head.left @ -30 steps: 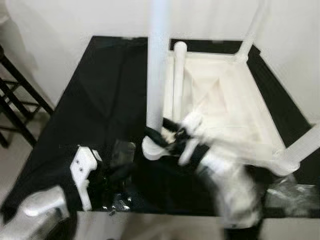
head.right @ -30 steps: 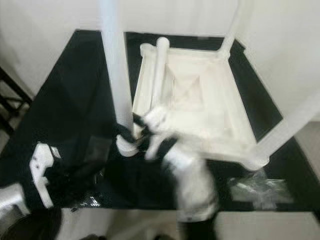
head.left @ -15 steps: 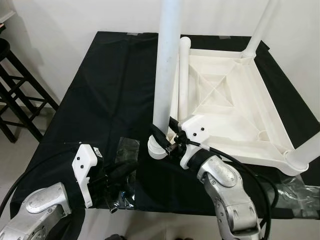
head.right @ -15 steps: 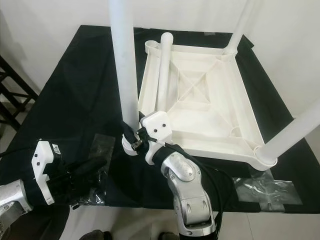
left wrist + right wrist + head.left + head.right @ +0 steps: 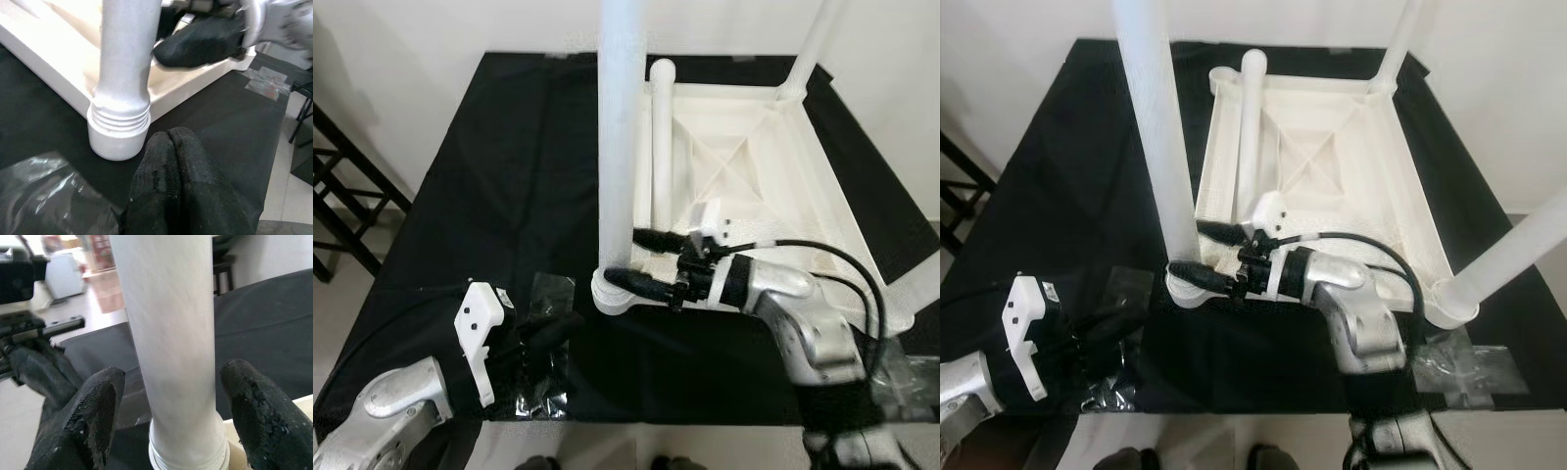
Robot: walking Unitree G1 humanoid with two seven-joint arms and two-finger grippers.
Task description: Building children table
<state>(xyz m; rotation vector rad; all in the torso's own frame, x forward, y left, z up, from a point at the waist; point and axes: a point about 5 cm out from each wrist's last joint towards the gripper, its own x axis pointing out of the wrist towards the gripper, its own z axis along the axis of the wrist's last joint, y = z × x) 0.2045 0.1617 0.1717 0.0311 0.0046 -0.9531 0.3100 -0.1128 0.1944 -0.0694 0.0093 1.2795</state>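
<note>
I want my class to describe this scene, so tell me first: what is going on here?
A humanoid robot is assembling a white children's table, which lies upside down on a black-covered surface. Its right gripper has its open fingers on either side of the upright leg at the near corner, just above the threaded base. The left gripper, fingers shut, is held in the air by a clear plastic bag. Another leg lies loose in the tabletop.

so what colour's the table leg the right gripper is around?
White, the table leg; clearest in the right wrist view.
</note>
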